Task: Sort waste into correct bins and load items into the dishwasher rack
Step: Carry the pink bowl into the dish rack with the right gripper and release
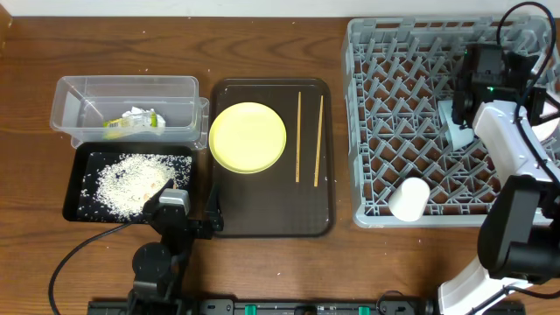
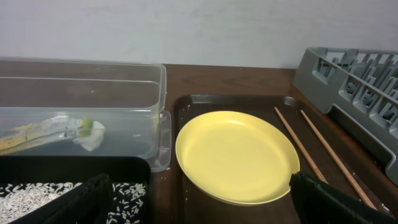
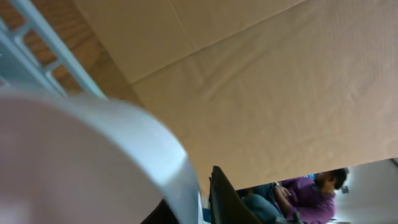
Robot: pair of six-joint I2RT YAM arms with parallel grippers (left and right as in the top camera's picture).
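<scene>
The right hand, at 3 o'clock on the table, is seen closed on the wall of the light blue bowl. In the wrist view the bowl's rim runs down between two dark fingers. The grip is judged from that alone, since the bowl is blurred against the lens. The bowl is held on edge above the pegs of the dishwasher rack, presumably so that it can be stood between the rows rather than laid flat. The white-pinkish bowl is lodged towards the rack's 7 o'clock corner and appears tipped on its side.

At 8 o'clock the left hand is spread wide with nothing between its fingers. It is held well above the table beside the near right corner of the black tray and turned towards the yellow plate, which is judged to be its next pick.

The rice is scattered in the black tray at 8 o'clock. The wrapper is lodged in the clear tub at 10 o'clock, so the waste is judged sorted.

The plate and the two chopsticks are laid on the brown serving tray at the centre. The sticks are parallel and apart from the plate, on its 3 o'clock side, and all three are yet to be loaded
</scene>
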